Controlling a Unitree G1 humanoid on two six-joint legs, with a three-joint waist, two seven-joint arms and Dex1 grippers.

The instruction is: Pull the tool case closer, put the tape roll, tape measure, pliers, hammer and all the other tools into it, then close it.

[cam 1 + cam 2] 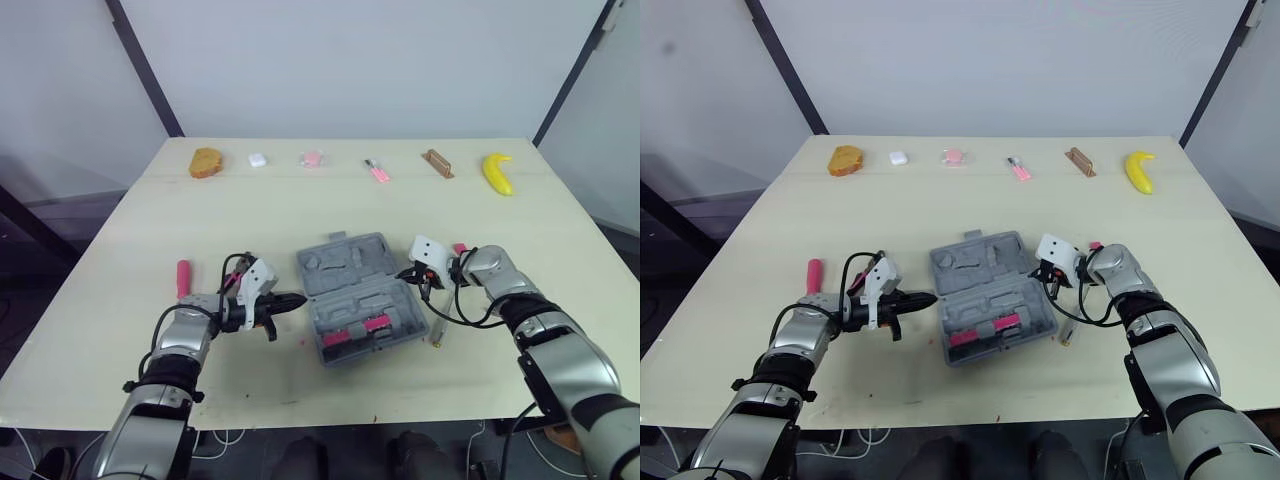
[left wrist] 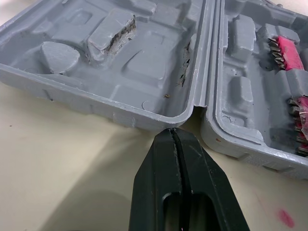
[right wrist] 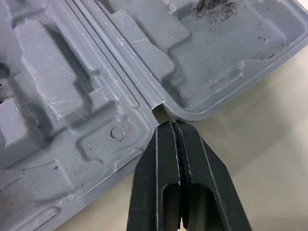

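The grey tool case (image 1: 355,295) lies open in the middle of the table, with pink bits (image 1: 355,330) in its near half. My left gripper (image 1: 302,299) is shut and empty, its tip at the case's left end by the hinge gap (image 2: 197,108). My right gripper (image 1: 403,272) is also shut and empty, its tip touching the hinge notch (image 3: 156,108) at the case's right end. A red-handled tool (image 1: 183,278) lies left of my left arm. A small tool (image 1: 437,335) lies just right of the case.
Along the far edge lie a brown bread-like lump (image 1: 206,162), a small white object (image 1: 257,158), a pink object (image 1: 312,157), a small pink tool (image 1: 377,171), a wooden block (image 1: 437,163) and a banana (image 1: 498,172). Bare table lies between that row and the case.
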